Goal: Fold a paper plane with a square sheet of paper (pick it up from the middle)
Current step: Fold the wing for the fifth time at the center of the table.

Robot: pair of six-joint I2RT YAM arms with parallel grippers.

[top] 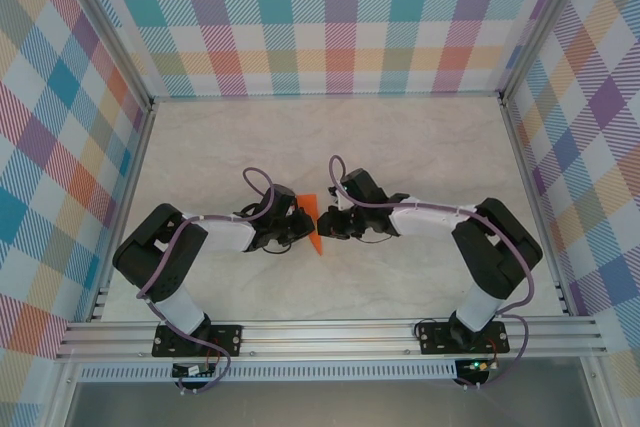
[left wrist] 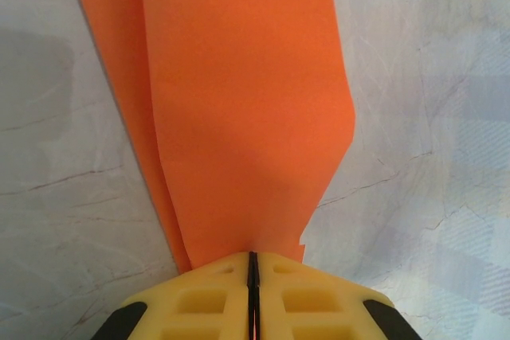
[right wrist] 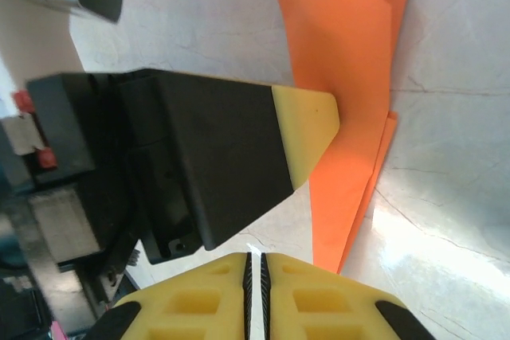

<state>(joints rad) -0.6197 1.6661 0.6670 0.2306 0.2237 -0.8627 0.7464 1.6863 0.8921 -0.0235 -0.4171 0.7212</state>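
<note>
**A:** Two arms on a pale table (top: pixel 420 147) with thin grey veins. What is on the left?

**B:** A checked wall (top: pixel 50 147) in many colours, with the same pattern on the back wall. Then the left gripper (left wrist: pixel 252 254), its yellow fingers pressed together. Their tips sit on the left edge of the orange paper (left wrist: pixel 239 101). I cannot tell if they pinch it or only press it.

**A:** And the paper?

**B:** Folded in layers, it lies flat in the middle of the table, between both grippers.

**A:** Further right?

**B:** The right gripper (right wrist: pixel 255 255) is clenched with nothing between the fingers, and the paper is just beside it. Behind its arm is the right checked wall (top: pixel 590 127).
</note>
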